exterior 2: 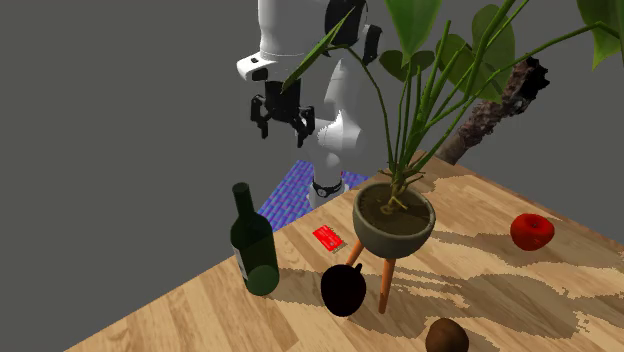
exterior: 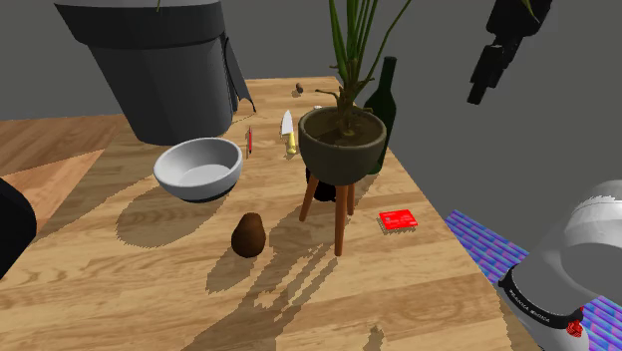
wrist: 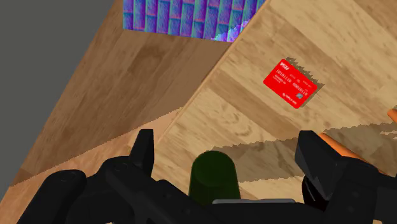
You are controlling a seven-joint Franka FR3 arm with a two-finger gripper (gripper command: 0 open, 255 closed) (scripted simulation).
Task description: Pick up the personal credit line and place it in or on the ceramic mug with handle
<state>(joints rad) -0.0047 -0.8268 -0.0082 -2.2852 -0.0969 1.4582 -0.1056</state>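
Observation:
A red credit card (exterior: 400, 219) (exterior 2: 328, 238) (wrist: 290, 83) lies flat on the wooden table (exterior: 150, 269), near the edge facing the robot's stand and beside the plant stand's legs. In the second exterior view a dark, rounded mug-like thing with a handle (exterior 2: 343, 289) stands in shadow in front of the plant pot. My black gripper (exterior: 480, 92) (exterior 2: 282, 128) (wrist: 227, 147) hangs high above the table, open, with nothing between its fingers. Seen from the wrist, the top of a green bottle (wrist: 213, 178) is below the hand and the card lies further off.
A potted plant (exterior: 342, 145) on wooden legs and a dark green bottle (exterior: 382, 95) stand close to the card. A white bowl (exterior: 199, 168), a brown lump (exterior: 248, 235), a knife (exterior: 289, 130) and a red apple (exterior 2: 532, 231) lie on the table. A blue-purple rug (exterior: 488, 249) covers the floor beside it.

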